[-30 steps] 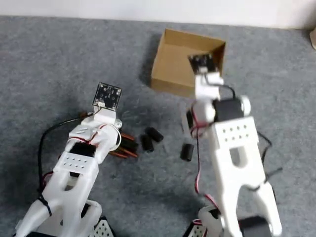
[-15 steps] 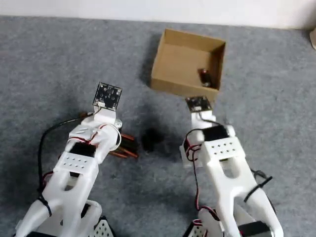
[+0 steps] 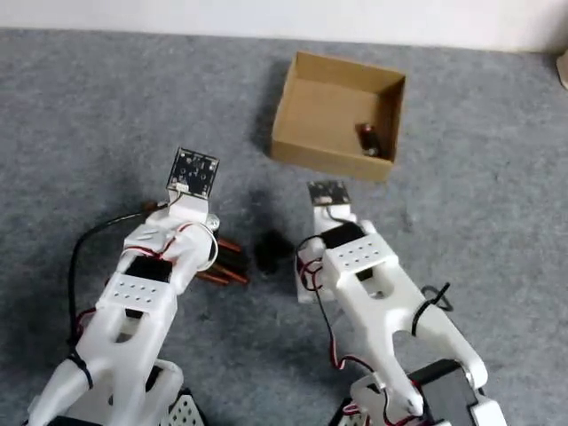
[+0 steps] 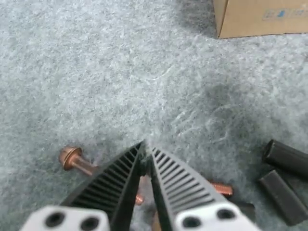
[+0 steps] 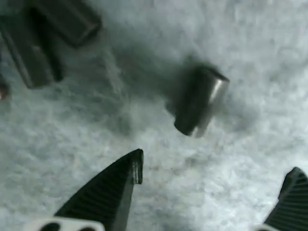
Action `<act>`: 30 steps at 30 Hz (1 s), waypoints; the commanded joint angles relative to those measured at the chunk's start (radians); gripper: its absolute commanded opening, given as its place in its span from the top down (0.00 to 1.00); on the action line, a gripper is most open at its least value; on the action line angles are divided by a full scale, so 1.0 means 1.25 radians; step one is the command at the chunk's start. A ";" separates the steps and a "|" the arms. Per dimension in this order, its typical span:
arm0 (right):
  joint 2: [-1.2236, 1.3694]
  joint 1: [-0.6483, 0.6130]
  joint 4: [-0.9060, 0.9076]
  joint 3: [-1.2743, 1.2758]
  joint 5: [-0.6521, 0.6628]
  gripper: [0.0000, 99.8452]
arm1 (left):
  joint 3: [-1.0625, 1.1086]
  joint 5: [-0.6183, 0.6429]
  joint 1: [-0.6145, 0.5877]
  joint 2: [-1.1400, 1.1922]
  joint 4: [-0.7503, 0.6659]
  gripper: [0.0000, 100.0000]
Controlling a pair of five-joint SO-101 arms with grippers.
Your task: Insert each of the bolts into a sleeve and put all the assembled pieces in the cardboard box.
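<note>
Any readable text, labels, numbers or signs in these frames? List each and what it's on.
Blue printed mark on the outer wall of the brown cardboard box: too blurred to read.
No other text: nothing written on the black cylindrical sleeves, the copper-coloured metal bolts or the white plastic arms.

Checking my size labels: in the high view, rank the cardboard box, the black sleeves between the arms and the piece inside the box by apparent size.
1. cardboard box, clearly the largest.
2. black sleeves, taken together as one clump.
3. piece in the box, smallest, though not far below the clump.
</note>
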 commanded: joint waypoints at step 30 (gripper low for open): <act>-0.001 0.123 -0.354 0.192 -0.122 0.86 | -0.036 0.006 0.004 -0.003 -0.021 0.99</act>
